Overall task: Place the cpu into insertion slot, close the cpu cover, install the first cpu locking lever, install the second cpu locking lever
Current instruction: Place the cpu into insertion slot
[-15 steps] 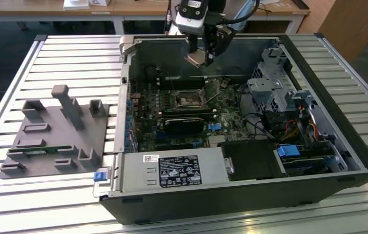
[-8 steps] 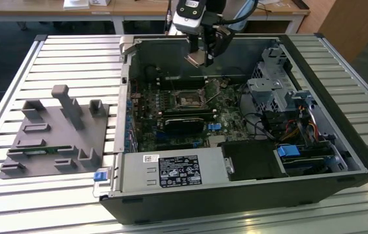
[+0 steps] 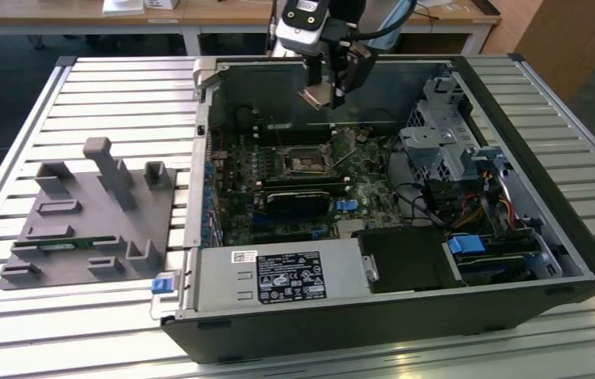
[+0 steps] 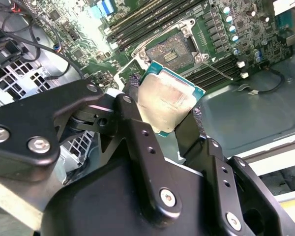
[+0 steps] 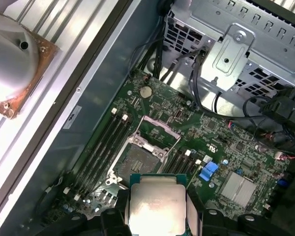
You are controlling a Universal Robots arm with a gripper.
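Between fingers (image 4: 137, 132): cpu (image 4: 168, 102), clenched by opposite edges, tilted. Straight beyond them, well apart: insertion slot (image 4: 174, 51), uncovered.

Power-supply label (image 3: 287, 276) print illegible.

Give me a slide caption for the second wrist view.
End effector gripping the cpu over the motherboard, insertion slot empty.
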